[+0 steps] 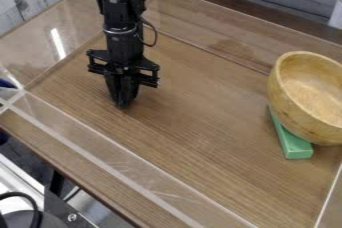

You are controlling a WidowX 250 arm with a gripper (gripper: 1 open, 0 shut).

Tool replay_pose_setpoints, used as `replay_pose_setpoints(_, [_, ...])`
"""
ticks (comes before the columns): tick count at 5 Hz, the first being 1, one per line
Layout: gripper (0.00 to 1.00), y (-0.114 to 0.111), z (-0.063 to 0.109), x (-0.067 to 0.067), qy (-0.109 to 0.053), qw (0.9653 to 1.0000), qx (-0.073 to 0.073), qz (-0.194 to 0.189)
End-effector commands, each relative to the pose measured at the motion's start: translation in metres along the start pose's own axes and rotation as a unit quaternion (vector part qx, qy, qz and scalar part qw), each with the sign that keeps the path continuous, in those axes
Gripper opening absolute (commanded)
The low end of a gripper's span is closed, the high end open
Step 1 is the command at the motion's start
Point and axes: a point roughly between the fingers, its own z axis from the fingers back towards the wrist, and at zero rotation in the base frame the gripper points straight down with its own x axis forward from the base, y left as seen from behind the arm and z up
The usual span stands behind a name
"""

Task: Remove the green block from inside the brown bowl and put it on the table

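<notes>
Brown wood-grain counter (201, 142), clear walls along its edges: one bowl (310, 92), one green block (291, 140) partly beneath or beside it, at its near side, and one black tool (122, 90) low over the surface, whether apart or together I cannot tell.

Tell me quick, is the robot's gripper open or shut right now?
Gripper: looks closed, low over the table, with nothing I can see in it.
</notes>
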Motion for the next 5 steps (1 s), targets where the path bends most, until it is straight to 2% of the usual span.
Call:
replay_pose_setpoints(1, [1.00, -0.002, 0.021, 0.006, -0.049, 0.9987, 0.001, -0.014])
replay_pose_setpoints(2, [1.00, -0.006, 0.023, 0.002, -0.062, 0.9977, -0.004, -0.026])
replay_pose_setpoints(3, [0.00, -0.009, 0.025, 0.000, -0.077, 0.9962, -0.010, -0.039])
replay_pose_setpoints(5, [0.00, -0.003, 0.014, 0.014, -0.076, 0.9962, -0.017, -0.039])
